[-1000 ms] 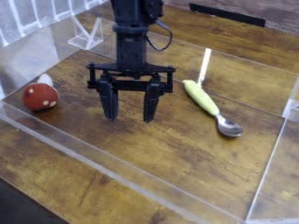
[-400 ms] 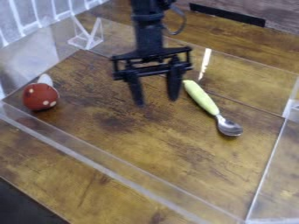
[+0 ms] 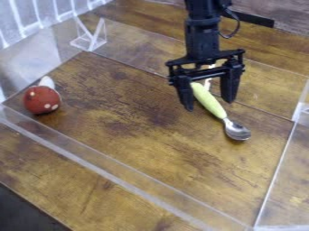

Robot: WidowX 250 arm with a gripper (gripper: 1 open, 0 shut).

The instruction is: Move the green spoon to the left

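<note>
Your claw (image 3: 208, 93) hangs with its fingers spread apart, straddling the handle of the green spoon (image 3: 218, 110). The spoon lies flat on the wooden worktop (image 3: 133, 117). The red-and-white mushroom toy (image 3: 42, 97) sits well apart at the left.

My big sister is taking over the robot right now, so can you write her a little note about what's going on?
Gripper: open, empty, pointing down, its fingers straddling the green spoon's handle.
Green spoon: flat on the wooden table, right side, silver bowl toward the camera. Whether the fingers touch it, I cannot tell.
Mushroom toy: far left, not part of the job.
Done: gripper lined up over the spoon.
Left: close on the handle, lift, carry it left, set it down.
</note>
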